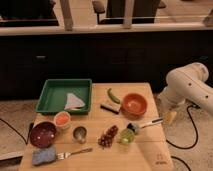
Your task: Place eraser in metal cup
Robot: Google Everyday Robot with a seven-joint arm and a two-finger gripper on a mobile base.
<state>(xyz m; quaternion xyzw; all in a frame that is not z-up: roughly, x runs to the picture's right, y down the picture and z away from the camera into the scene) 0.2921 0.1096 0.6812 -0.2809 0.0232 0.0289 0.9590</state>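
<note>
Blue sponge (44, 156), fork (75, 151) at front table (150, 156) edge, far from tool (169, 117). Arm parks tool beside table edge, clear of objects; grip state cannot tell. Untouched eraser (110, 106) lies flat beyond orange bowl (134, 103) from tool. Upright metal cup (79, 133) farther off, past grapes (108, 136), mouth up to receive.

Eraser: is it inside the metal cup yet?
No, the eraser lies beside the orange bowl, far from the metal cup; the end effector hangs by the table's right edge.
</note>
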